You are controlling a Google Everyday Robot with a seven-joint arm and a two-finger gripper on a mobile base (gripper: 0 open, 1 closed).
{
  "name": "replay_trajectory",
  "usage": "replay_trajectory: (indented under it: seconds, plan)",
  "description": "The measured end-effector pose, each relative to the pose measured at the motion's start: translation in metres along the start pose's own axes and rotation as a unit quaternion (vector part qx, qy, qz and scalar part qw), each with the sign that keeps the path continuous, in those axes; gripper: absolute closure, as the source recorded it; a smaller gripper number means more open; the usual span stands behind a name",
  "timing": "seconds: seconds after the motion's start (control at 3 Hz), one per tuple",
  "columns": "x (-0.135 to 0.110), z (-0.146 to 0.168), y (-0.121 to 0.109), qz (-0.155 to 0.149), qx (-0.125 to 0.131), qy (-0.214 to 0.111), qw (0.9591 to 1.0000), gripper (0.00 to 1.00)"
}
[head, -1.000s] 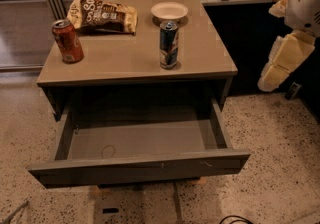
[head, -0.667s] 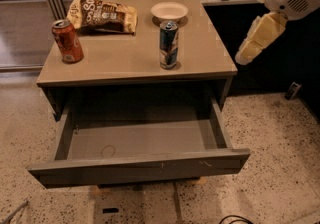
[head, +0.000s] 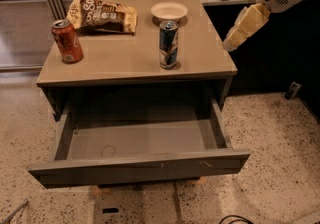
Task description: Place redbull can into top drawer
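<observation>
The redbull can (head: 168, 45), tall, slim, blue and silver, stands upright on the cabinet top (head: 125, 58) right of centre. The top drawer (head: 140, 168) is pulled wide open below it, and its inside shows nothing in it. My gripper (head: 242, 30) hangs from the white arm at the upper right, above the cabinet's right edge, about a hand's width right of the can and apart from it. It holds nothing.
A red soda can (head: 67, 41) stands at the cabinet top's left. A chip bag (head: 102, 15) lies at the back left and a small white bowl (head: 169, 10) at the back, behind the redbull can. Speckled floor surrounds the cabinet; dark wall at right.
The arm and gripper have moved to the left, from beside the cabinet's right side to above its right edge, closer to the redbull can. Nothing else moved.
</observation>
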State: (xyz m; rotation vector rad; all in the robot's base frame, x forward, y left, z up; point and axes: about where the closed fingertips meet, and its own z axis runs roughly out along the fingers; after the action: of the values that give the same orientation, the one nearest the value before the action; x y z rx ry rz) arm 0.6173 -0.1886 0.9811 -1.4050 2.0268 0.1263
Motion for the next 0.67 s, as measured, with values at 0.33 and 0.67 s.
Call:
replay_trajectory:
  seconds: [0.33, 0.67]
  plan:
    - [0.004, 0.018, -0.003, 0.026, -0.012, -0.038, 0.9988, 0.00]
    - [-0.009, 0.036, -0.002, 0.043, -0.032, -0.092, 0.9944, 0.00]
